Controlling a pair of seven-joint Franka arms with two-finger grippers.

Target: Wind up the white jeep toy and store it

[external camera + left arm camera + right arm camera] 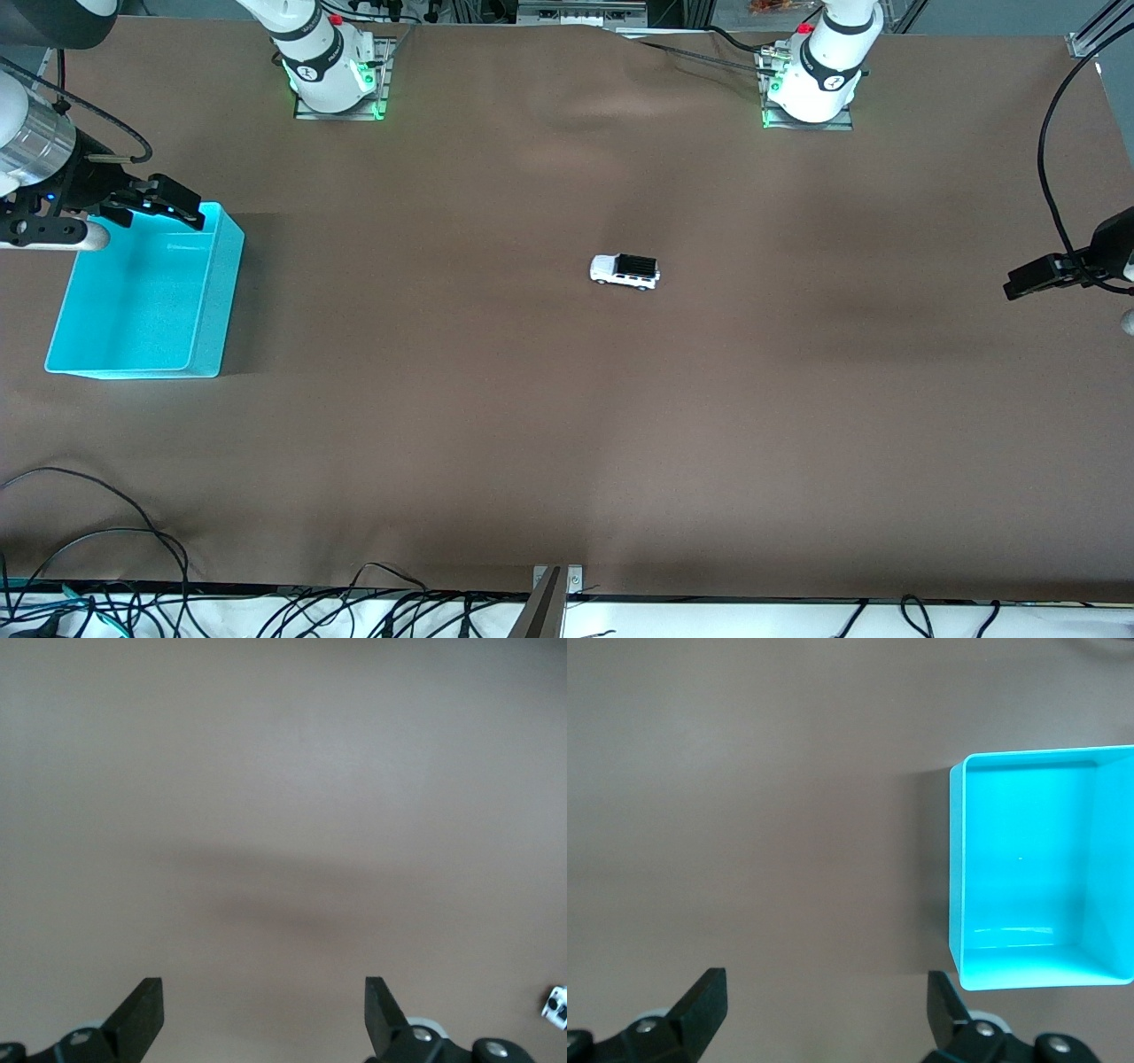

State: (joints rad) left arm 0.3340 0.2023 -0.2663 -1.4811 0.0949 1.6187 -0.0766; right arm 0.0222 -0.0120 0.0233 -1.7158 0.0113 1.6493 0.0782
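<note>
The white jeep toy [625, 270] stands on its wheels on the brown table cover near the table's middle, with nothing touching it. One end of it also shows at the edge of the left wrist view [556, 1007]. The cyan bin [226, 292] sits empty at the right arm's end of the table and also shows in the right wrist view [957, 868]. My right gripper [175, 206] hangs open and empty over the bin's rim on the side toward the robot bases; in its own view [824, 1005] bare cover lies between the jaws. My left gripper [1021, 285] is open and empty over bare cover at the left arm's end [263, 1010].
The two arm bases [335, 80] [811, 84] stand along the table's edge farthest from the front camera. Loose black cables [106, 532] and a metal bracket [556, 585] lie along the edge nearest to it. A black cable [1054, 177] hangs by the left arm.
</note>
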